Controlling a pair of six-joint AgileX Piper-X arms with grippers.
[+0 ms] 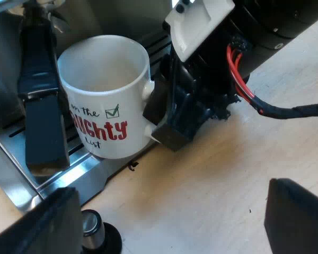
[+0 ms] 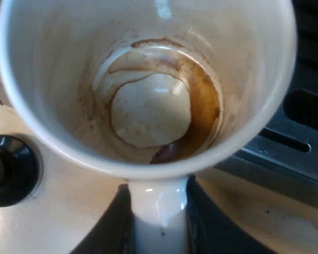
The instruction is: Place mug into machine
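A white mug (image 1: 103, 95) with red "NAUGHTY" lettering stands at the outer edge of the espresso machine's metal drip tray (image 1: 69, 177), slightly tilted. My right gripper (image 1: 172, 119) grips its handle from the side. In the right wrist view I look down into the mug (image 2: 148, 106), which holds brown coffee stains, and my right gripper (image 2: 159, 227) is shut on the white handle. My left gripper (image 1: 169, 222) hangs over the wooden table a short way from the mug, open with nothing between its fingers.
A dark handle (image 1: 40, 100) hangs at the machine's front, close beside the mug. A tamper with a black knob (image 1: 95, 233) stands on the table next to the tray, and its knob (image 2: 10, 169) lies near the mug. The slotted tray grid (image 2: 302, 121) lies past the mug.
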